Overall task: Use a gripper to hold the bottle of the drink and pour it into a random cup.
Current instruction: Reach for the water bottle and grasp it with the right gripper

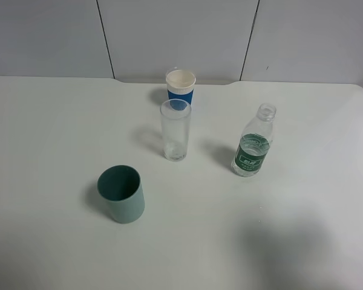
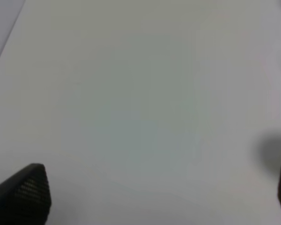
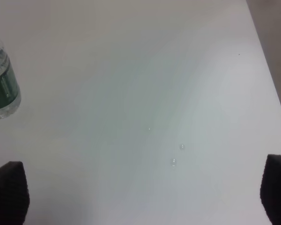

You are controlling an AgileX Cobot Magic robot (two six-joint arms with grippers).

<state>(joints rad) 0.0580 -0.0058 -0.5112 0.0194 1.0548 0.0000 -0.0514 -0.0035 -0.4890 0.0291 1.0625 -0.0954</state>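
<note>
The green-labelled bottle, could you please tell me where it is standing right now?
In the exterior high view, the bottle stands upright on the right half of the white table, right of the tall clear glass and apart from it.

The bottle is small, clear plastic and capless, with ribbed shoulders and a dark green label printed in white. It stands upright with clear liquid up to about the shoulder. The glass, a tall, narrow, straight-sided clear tumbler with a thick base, stands upright left of the bottle in the high view, near it but apart. The left gripper and right gripper have their black fingers spread wide, holding nothing.
</note>
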